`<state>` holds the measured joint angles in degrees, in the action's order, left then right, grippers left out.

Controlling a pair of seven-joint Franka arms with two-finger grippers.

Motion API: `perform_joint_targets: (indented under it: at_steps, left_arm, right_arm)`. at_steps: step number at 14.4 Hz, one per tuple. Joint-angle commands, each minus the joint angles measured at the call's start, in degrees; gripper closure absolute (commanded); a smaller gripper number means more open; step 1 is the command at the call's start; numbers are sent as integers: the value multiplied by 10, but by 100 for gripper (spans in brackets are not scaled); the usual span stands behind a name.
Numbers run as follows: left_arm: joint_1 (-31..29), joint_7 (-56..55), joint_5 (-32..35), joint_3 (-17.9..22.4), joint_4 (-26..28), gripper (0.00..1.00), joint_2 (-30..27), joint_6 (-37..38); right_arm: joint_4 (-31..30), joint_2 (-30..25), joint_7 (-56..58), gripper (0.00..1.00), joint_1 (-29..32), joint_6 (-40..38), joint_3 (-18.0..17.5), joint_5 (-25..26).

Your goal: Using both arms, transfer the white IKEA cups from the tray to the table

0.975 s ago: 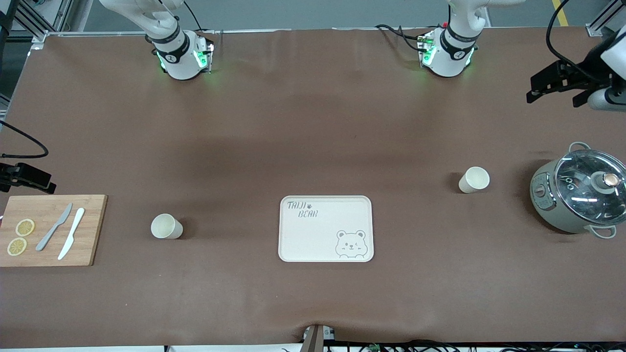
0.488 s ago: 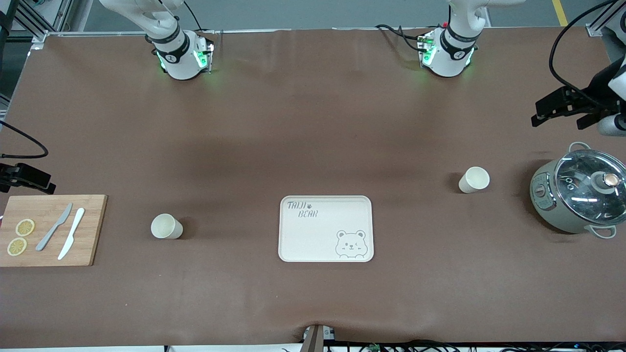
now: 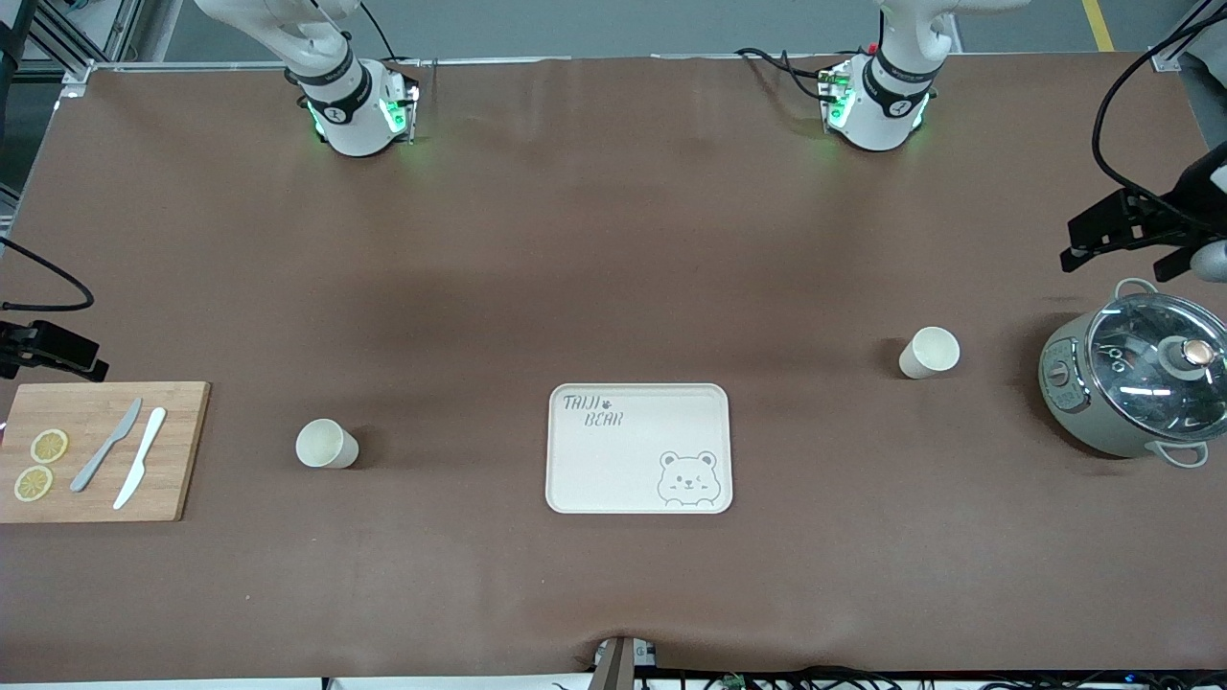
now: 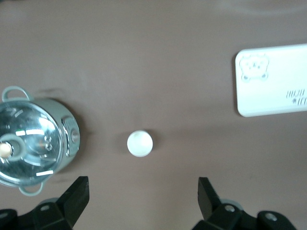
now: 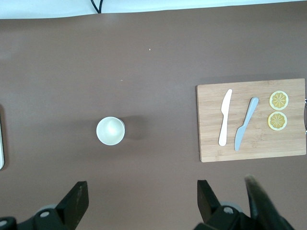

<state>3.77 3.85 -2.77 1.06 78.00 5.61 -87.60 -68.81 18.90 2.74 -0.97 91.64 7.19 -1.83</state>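
Two white IKEA cups stand upright on the brown table. One cup (image 3: 928, 353) is between the bear-printed tray (image 3: 613, 470) and the pot, and it also shows in the left wrist view (image 4: 140, 143). The other cup (image 3: 326, 444) is between the tray and the cutting board, and it also shows in the right wrist view (image 5: 111, 131). My left gripper (image 3: 1112, 233) hangs open and empty high over the table by the pot; its jaws (image 4: 143, 189) stand wide apart. My right gripper (image 3: 53, 350) hangs open and empty (image 5: 142, 191) over the table edge by the cutting board.
A grey-green pot with a glass lid (image 3: 1136, 383) stands at the left arm's end. A wooden cutting board (image 3: 182, 450) with two knives (image 3: 129, 455) and two lemon slices (image 3: 40, 464) lies at the right arm's end. The tray holds nothing.
My left gripper has moved toward the pot and out toward the table's end. The right gripper, cups and tray have not moved.
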Motion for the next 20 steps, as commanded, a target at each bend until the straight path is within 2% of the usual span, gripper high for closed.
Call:
perform_joint_targets:
  at_steps: [1, 9, 12, 20]
  left_arm:
    - [1, 10, 14, 2, -6, 0, -3, -13]
    - [-15, 13, 16, 2, -4, 0, -1, -17]
    - [-13, 47, 46, 1, 0, 0, 2, -17]
    - [-16, 53, 46, 2, 15, 0, 4, 32]
  right_arm:
    - [4, -1, -6, 0, 4, 0, -8, 7]
    - [4, -1, -5, 0, 3, 13, -8, 7]
    - [4, -1, -7, 0, 4, 13, -8, 7]
    - [4, -2, -9, 0, 4, 13, -8, 7]
